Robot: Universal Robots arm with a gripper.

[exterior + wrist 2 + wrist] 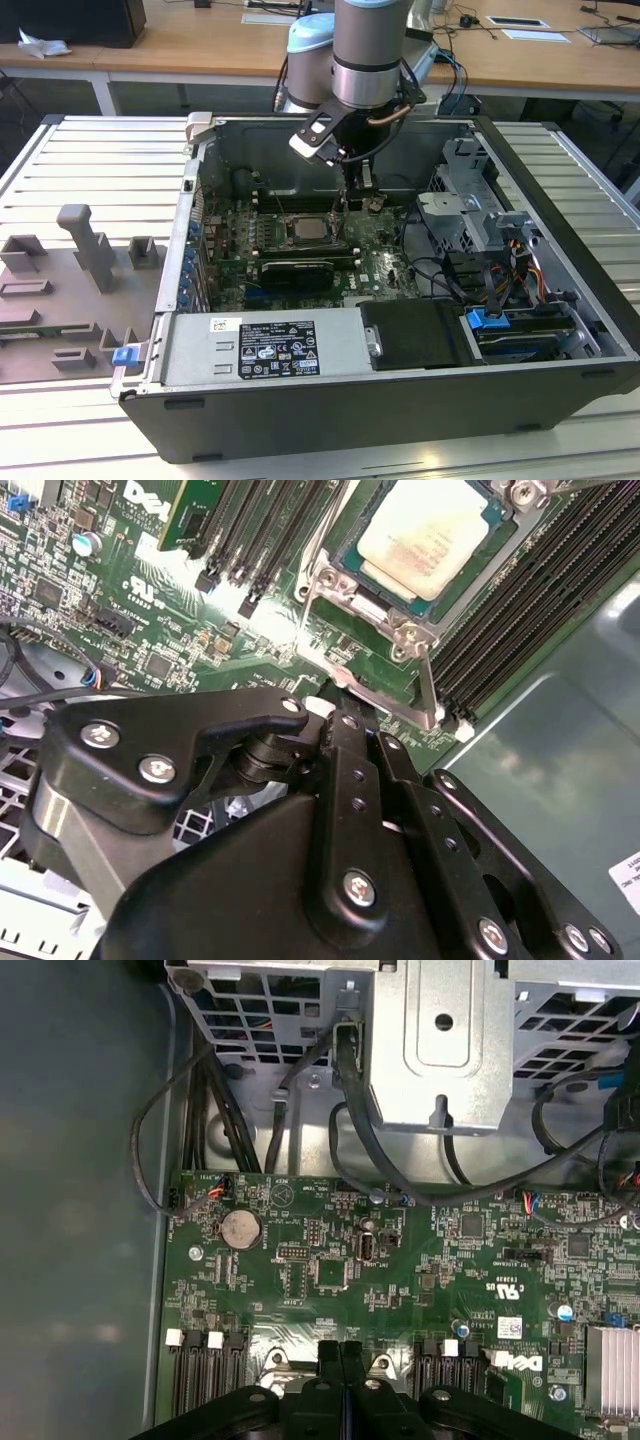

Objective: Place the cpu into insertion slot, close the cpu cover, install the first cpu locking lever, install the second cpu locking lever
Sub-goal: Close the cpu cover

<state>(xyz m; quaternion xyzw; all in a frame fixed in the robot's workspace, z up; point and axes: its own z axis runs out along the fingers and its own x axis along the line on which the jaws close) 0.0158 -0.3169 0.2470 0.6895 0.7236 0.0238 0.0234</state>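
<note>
Ribbed metal tabletop (pixel 90 160) carries an open computer case (pixel 300 430) lying on its side, with wooden desks (pixel 200 45) behind it and a grey moulded fixture (pixel 85 245) towards the exterior view's left. Inside the case the green motherboard (pixel 385 270) faces up. A black graphics card (pixel 295 270) lies across it, and a labelled power supply (pixel 265 345) sits at the near edge.

The arm reaches straight down into the case, and its gripper (pixel 345 205) hangs just beside the insertion slot (pixel 372 605), on the side towards the exterior view's right. The cpu (pixel 425 535) already sits in that slot, pale top up, and the cpu cover (pixel 322 585) appears to lie flat around it as a silvery frame.

In both wrist views the black fingers (pixel 328 1360) are pressed together – no gap shows between them. Their tips meet at a thin metal locking lever (pixel 425 680) at the socket's corner, though I cannot tell whether they pinch it or only touch it.

Long black memory slots (pixel 520 590) run alongside the socket. In the first wrist view a coin battery (pixel 240 1228) sits on the board, below a perforated metal drive cage (pixel 440 1050) with dark cables (pixel 160 1130) looping past it.
</note>
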